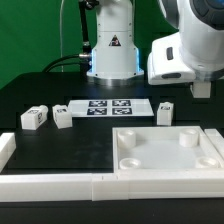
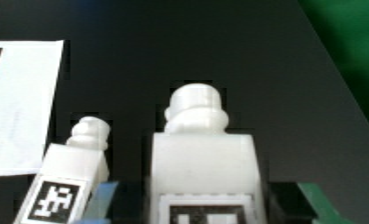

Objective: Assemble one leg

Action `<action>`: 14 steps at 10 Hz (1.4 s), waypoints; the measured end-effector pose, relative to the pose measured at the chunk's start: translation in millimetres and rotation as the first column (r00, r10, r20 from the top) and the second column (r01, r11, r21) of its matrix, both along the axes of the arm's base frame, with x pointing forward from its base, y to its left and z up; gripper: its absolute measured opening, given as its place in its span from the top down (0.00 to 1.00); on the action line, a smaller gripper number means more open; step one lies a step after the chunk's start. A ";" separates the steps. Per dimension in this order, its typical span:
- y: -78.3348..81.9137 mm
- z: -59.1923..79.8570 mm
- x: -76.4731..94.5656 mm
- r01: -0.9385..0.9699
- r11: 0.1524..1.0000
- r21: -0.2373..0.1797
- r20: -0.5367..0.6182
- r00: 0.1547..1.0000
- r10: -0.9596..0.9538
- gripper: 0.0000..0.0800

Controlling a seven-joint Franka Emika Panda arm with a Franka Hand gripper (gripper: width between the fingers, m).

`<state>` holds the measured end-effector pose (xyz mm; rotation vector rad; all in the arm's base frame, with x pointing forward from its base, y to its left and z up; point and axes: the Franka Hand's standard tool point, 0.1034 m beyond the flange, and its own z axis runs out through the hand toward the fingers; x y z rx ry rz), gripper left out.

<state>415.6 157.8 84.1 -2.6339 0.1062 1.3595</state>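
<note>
Exterior view: the arm [image 1: 185, 55] hangs over the far part of the table [image 1: 40, 145] on the exterior view's right, and the white end of the held leg shows just under its white housing. One leg [image 1: 165, 112] lies on the table just off the end of the marker board [image 1: 105, 108] on the exterior view's right, near the jaws. Off the board's other end sit the outer spare leg [image 1: 33, 117] and the inner spare leg [image 1: 63, 117], close together but apart. The white panel [image 1: 165, 150] lies flat nearer the camera, with its round corner sockets facing up. A white rail [image 1: 50, 185] runs along the near edge of the table and turns up the exterior view's left.

Wrist view: the centre leg [image 2: 202, 160] fills the middle of the picture, its knobbed end pointing away from the camera and a tag on its near face cut off by the picture edge. The neighbour leg [image 2: 71, 165] lies just beside it, slanted relative to it. I cannot tell whether the two touch. The marker board lies past the neighbour leg. I cannot confirm which exterior-view leg is which.

Jaws: only thin slivers show on either side of the centre leg, bluish on the left and green on the right, and they grip it from both sides. They are clenched, not released.
</note>
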 end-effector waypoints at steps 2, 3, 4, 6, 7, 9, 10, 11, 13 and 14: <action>2.7 -5.1 11.2 0.017 1.000 -0.005 0.088 0.996 -0.017 0.64; 2.8 -4.3 14.2 0.032 0.999 -0.017 0.180 0.983 -0.029 0.64; 2.3 -3.7 15.4 0.049 0.998 -0.029 0.283 0.958 -0.039 0.64; -9.4 4.4 26.3 0.052 0.998 -0.030 0.458 0.888 -0.033 0.64; -18.8 15.0 43.3 0.066 0.997 -0.026 0.526 0.849 -0.043 0.64; -26.6 26.5 70.0 0.105 0.994 -0.023 0.722 0.690 -0.056 0.64; -25.5 25.0 72.8 0.118 0.993 -0.021 0.800 0.598 -0.054 0.64; -24.2 22.7 68.7 0.119 0.993 -0.022 0.836 0.547 -0.047 0.64; -22.3 21.7 71.7 0.128 0.992 -0.011 0.914 0.403 -0.042 0.64; -23.4 18.7 76.3 0.068 0.997 -0.024 0.914 0.405 -0.006 0.64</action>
